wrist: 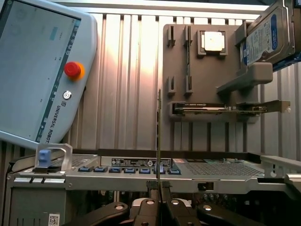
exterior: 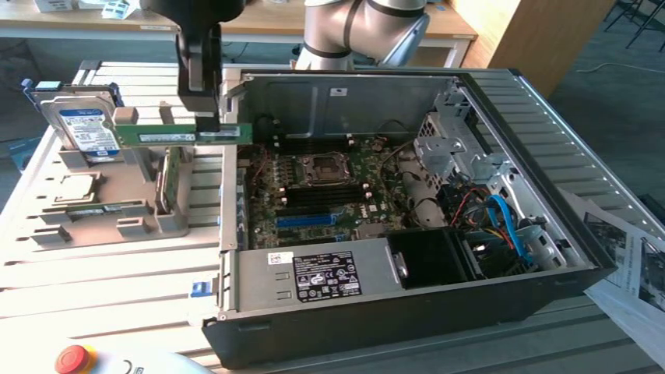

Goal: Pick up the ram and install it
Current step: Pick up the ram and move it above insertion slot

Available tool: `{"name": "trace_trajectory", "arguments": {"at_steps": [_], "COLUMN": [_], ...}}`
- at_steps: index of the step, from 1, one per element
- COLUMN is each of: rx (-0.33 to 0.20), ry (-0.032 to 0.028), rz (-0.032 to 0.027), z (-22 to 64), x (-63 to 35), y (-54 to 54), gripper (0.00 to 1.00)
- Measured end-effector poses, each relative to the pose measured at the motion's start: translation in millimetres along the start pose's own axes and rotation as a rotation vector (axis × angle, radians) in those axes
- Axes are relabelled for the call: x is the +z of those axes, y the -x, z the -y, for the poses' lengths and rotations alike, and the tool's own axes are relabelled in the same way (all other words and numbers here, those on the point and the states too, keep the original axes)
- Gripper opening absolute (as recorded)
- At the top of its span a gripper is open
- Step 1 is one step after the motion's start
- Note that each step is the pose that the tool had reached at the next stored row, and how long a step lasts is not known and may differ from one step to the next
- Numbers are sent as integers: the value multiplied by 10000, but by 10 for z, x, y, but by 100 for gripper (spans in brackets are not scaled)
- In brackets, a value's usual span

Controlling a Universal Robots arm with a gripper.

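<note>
The slatted metal bench [exterior: 104, 273] carried an open computer case [exterior: 416, 323] and a grey fixture [exterior: 156, 222] with a hard drive [exterior: 83, 128]. The hand [exterior: 211, 125] was pressed together on the ram [exterior: 161, 135], pinching it nearer its end on the exterior view's right. The ram was held level in the air, raised above the fixture, just beside the case's wall.

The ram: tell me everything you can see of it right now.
The ram is a long, thin green circuit board with a white label on its face. It hangs on edge, its long side level, above the grey holder. The gripper is shut on it near the end closer to the open computer case; nothing else touches it. In the wrist view it shows edge-on as a thin line between the fingertips.
</note>
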State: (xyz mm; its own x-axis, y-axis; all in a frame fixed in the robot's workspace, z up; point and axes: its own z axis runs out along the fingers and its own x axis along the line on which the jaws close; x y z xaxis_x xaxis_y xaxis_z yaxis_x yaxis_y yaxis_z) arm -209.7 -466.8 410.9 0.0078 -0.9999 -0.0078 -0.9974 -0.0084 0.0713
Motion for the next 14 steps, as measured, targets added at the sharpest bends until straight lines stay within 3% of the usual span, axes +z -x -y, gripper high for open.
{"name": "trace_trajectory", "arguments": {"at_steps": [14], "rx": [0], "ry": [65], "rz": [1], "z": [336], "x": [-24], "y": [-60], "gripper": [12]}}
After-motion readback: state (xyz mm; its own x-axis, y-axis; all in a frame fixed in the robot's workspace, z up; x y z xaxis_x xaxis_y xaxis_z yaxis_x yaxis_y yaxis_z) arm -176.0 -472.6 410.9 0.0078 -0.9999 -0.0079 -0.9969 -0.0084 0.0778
